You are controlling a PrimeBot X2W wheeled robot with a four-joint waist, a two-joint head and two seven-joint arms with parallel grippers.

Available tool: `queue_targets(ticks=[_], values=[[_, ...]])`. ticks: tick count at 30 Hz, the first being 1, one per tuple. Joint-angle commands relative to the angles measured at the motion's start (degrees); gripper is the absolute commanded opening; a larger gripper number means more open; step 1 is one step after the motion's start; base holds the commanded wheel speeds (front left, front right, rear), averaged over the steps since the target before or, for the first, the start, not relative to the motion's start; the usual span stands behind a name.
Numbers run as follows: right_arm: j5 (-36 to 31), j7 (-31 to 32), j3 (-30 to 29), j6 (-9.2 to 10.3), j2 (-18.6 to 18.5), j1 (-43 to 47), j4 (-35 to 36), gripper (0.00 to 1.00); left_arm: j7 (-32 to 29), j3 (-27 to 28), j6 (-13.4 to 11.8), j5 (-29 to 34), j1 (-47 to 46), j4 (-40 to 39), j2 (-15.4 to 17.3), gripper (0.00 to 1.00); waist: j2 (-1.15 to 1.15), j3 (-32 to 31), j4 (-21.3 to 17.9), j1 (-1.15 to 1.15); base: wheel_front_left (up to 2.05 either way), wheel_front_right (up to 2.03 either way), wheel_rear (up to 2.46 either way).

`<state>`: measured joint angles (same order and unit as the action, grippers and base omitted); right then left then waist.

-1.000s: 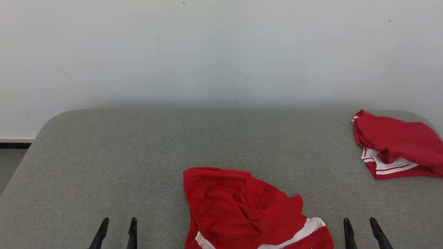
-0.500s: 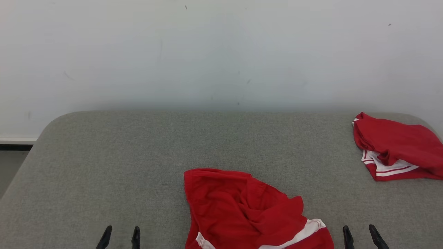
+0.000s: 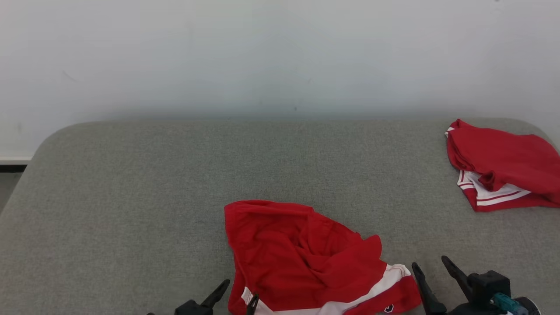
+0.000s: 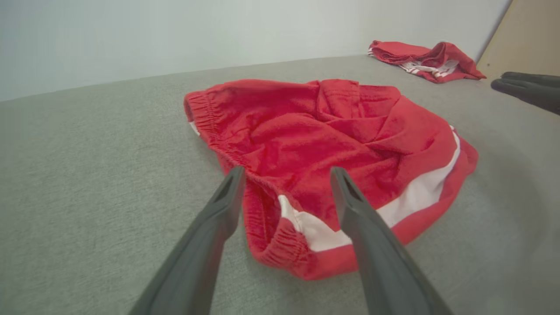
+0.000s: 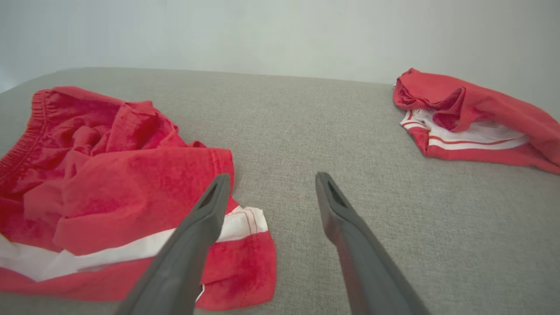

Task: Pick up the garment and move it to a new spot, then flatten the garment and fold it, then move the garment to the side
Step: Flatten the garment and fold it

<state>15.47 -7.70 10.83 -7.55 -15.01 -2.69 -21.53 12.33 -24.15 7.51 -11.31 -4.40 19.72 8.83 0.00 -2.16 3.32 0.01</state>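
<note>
The garment (image 3: 306, 258) is a pair of red shorts with a white stripe. It lies crumpled at the front middle of the grey padded table (image 3: 153, 197). My left gripper (image 3: 240, 292) is open at its near left corner. In the left wrist view the left gripper (image 4: 287, 175) straddles the gathered waistband edge of the garment (image 4: 332, 131). My right gripper (image 3: 429, 262) stands open just right of the striped hem. In the right wrist view the right gripper's left finger overlaps the striped hem of the garment (image 5: 100, 183).
A second red garment (image 3: 498, 166) with white stripes lies bunched at the table's far right corner, also seen as the second garment (image 5: 472, 118). A pale wall (image 3: 280, 57) rises behind the table. The table's rounded left edge drops to the floor (image 3: 6, 188).
The head camera has tilted down a little. My left gripper has moved right up to the garment's corner, and the right gripper has come left and forward toward the hem. Both stay open.
</note>
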Motion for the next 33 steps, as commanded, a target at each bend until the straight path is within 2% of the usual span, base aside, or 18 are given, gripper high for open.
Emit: queue_targets(ticks=[1,9,19,20,21,22,23,24,25,33], values=[[0.9,0.1,0.9,0.12,-0.8,-1.4,-1.4,1.0,-0.2,-1.3,-0.1,-1.3,-1.3,1.2,0.9,1.0,0.0,1.0,-0.4,-0.01,0.0,0.0,0.0],[3.8,-0.1,7.6,0.12,-1.5,-8.9,-11.9,1.0,-0.8,-9.1,-0.1,-6.9,-7.0,9.2,3.6,1.0,0.0,3.5,-1.2,-0.01,0.0,0.0,0.0],[7.8,-0.1,17.2,0.12,-1.1,-16.5,-22.2,1.0,0.6,-15.7,-0.1,-12.4,-12.9,16.5,3.2,1.0,0.0,5.7,-0.5,-0.01,0.0,0.0,0.0],[8.4,0.3,18.3,0.12,-0.9,-16.8,-23.1,0.96,0.7,-16.2,-0.1,-13.1,-13.2,17.1,3.0,0.92,0.0,5.8,-0.4,-0.01,0.0,0.0,0.0],[8.4,0.3,18.3,0.12,-0.9,-16.8,-23.1,0.96,0.7,-16.2,-0.1,-13.1,-13.2,17.1,3.0,0.92,0.0,5.8,-0.4,-0.01,0.0,0.0,0.0],[9.1,0.2,19.1,0.12,-0.8,-17.2,-23.7,0.73,0.9,-16.4,-0.1,-14.0,-13.4,17.5,2.8,0.63,0.0,5.8,-0.3,-0.01,0.0,0.0,0.0],[9.9,-0.2,19.9,0.12,-0.8,-17.5,-24.2,0.1,1.0,-16.5,-0.1,-15.1,-13.5,17.9,2.6,0.31,0.0,5.9,-0.1,-0.01,0.0,0.0,0.0],[10.5,-0.7,20.6,0.12,-0.8,-17.7,-24.5,0.0,1.4,-16.6,-0.1,-15.9,-13.6,18.1,2.5,0.06,0.0,5.9,0.0,-0.01,0.0,0.0,0.0],[11.3,-1.5,21.1,0.12,-0.8,-18.0,-24.7,0.0,1.6,-16.5,-0.1,-16.6,-13.8,18.3,2.5,0.0,0.0,5.9,0.1,-0.01,0.0,0.0,0.0],[14.8,-6.8,22.9,0.12,-3.0,-18.3,-22.2,0.0,2.8,-15.1,-0.1,-21.1,-12.3,15.7,2.6,0.0,0.0,4.5,-0.3,-0.01,0.0,0.0,0.0]])
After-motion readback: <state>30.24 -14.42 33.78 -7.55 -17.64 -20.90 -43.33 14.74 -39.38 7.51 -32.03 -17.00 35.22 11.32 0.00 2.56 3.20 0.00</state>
